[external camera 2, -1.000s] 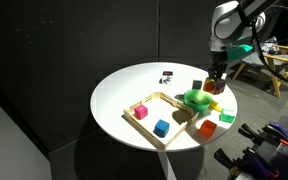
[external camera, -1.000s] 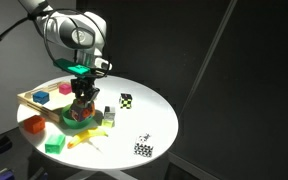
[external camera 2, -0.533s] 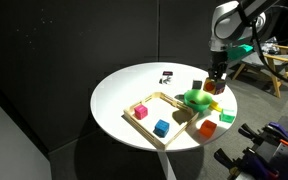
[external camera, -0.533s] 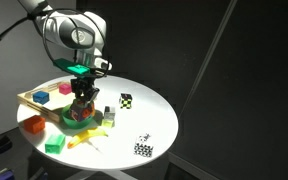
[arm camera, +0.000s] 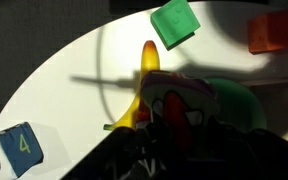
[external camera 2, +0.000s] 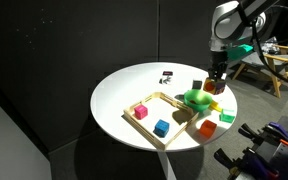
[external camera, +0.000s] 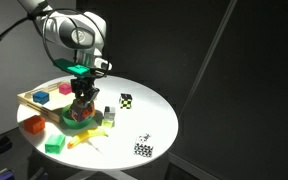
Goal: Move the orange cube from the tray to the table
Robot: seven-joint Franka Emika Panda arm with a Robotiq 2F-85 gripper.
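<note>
Orange-red between the half-closed jaws, the patterned cube (arm camera: 176, 106) hangs gripped above the banana beside the green bowl (external camera 2: 196, 99) at the white worktop's (external camera 2: 134, 85) 2 o'clock, clear of the wooden tray (external camera 2: 142, 128) at 6 o'clock, and nothing has shifted in the last second, so set-down looks pending.

The arm (external camera: 72, 32) comes in from above, and its bulky white wrist is bent over so the gripper (external camera: 81, 101) points straight down. In both exterior views the gripper hangs low, close to the edge of the table (external camera 2: 124, 90). In the wrist view the dark fingers (arm camera: 149, 140) stand partway closed, and the patterned cube (arm camera: 176, 106) is pinched between the jaws.
</note>
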